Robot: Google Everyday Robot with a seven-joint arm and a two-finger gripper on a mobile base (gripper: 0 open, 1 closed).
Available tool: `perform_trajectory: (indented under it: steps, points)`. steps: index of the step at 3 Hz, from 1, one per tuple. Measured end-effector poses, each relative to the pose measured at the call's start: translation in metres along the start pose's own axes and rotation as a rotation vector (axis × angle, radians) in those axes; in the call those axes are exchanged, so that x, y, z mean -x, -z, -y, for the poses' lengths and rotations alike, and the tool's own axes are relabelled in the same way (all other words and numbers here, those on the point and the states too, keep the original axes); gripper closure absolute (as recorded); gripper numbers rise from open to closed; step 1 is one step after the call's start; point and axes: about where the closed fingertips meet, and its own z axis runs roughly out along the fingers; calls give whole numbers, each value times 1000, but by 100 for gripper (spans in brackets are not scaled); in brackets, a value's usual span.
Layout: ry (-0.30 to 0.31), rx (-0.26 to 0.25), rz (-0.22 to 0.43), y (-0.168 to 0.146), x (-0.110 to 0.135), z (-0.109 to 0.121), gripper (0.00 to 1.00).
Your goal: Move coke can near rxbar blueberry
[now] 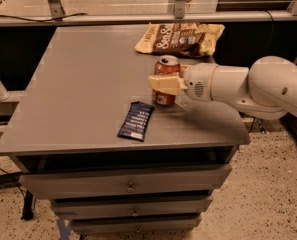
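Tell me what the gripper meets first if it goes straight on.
The coke can, between the opening fingers. Beyond it, probably only bare table; the rxbar seems to lie nearer the camera, off that line.

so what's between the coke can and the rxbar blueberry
Nothing: the camera view shows only bare tabletop between the coke can and the rxbar blueberry. The gripper is at the can, fingers opening around it.
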Motion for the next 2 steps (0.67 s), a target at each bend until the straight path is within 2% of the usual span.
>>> perform_trajectory:
  steps: [2]
  points:
    - [0,0,0,0,0,0,12]
